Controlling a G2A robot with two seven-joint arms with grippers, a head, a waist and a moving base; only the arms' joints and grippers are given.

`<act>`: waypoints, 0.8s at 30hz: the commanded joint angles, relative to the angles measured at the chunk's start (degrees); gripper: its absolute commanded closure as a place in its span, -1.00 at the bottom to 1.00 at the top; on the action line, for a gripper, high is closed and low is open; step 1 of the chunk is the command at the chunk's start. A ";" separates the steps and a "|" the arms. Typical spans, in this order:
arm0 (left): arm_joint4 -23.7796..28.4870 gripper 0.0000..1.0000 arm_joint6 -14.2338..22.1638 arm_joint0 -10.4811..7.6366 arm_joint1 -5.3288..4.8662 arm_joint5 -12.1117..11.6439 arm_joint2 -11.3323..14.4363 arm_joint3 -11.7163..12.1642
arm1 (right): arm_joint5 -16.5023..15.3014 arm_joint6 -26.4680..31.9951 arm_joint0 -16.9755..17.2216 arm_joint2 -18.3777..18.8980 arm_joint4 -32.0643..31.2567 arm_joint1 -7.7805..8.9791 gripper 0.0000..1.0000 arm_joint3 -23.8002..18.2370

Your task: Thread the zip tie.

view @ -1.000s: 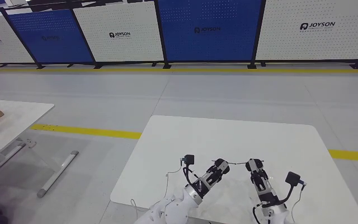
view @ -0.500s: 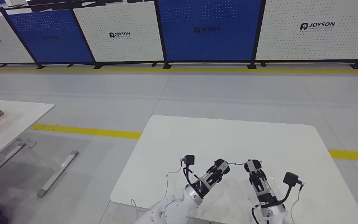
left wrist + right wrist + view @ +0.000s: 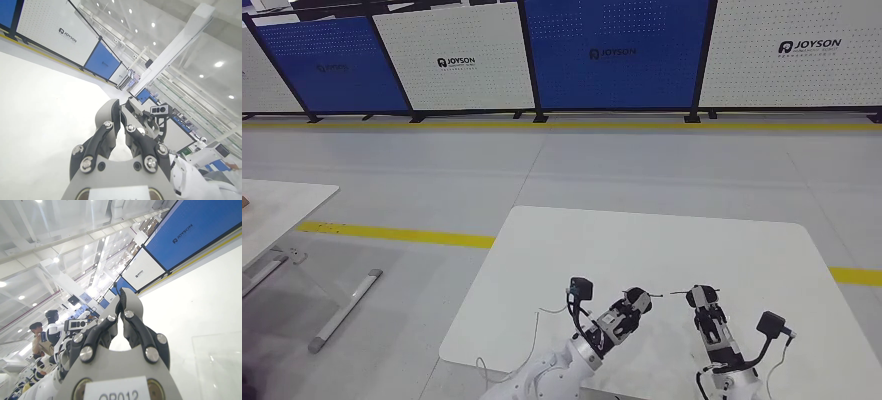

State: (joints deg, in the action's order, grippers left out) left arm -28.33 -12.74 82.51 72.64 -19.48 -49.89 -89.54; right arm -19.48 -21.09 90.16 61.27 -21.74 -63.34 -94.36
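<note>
Right wrist view shows the zip tie (image 3: 116, 288) as a thin black strip nipped at the tips of the right claw (image 3: 122, 293), whose fingers are pressed together on it. A short end curls out past the tips.

In the top view the zip tie (image 3: 679, 293) sticks out of the right claw (image 3: 695, 292) as a short dark line pointing toward the left claw (image 3: 639, 296). Its free end appears to stop short of that claw.

The left wrist view has the left claw (image 3: 119, 108) with its fingertips pressed together, and I cannot tell whether anything sits between them. The right claw (image 3: 133, 106) shows just beyond it.

Both claws are over the near half of the white table (image 3: 642, 240), side by side and near each other. Beyond the table lies a grey floor with a yellow line (image 3: 392, 235), and a row of blue and white perforated panels (image 3: 617, 55) stands at the back.
</note>
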 commanded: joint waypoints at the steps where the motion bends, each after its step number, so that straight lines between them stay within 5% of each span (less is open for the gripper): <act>1: -1.08 1.00 0.97 -0.03 -0.24 0.00 0.07 -0.06 | 0.00 0.05 -0.02 -0.01 0.05 0.00 1.00 -0.01; 7: -1.08 1.00 0.97 -0.03 -0.24 0.00 0.07 -0.06 | 0.20 -0.12 0.08 -0.02 -0.79 -0.15 1.00 -0.24; 15: -1.08 1.00 0.97 -0.03 -0.24 0.00 0.07 -0.06 | 0.00 -10.13 1.60 -2.20 -5.84 -0.86 1.00 -0.13; 24: -1.08 1.00 0.97 -0.03 -0.24 0.00 0.07 -0.06 | 0.00 -9.57 1.63 -2.68 -4.88 -0.81 1.00 -0.20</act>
State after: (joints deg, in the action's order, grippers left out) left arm -29.41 -11.77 82.48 72.40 -19.48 -49.82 -89.60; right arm -19.48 -30.66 91.79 58.59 -26.62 -64.15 -94.57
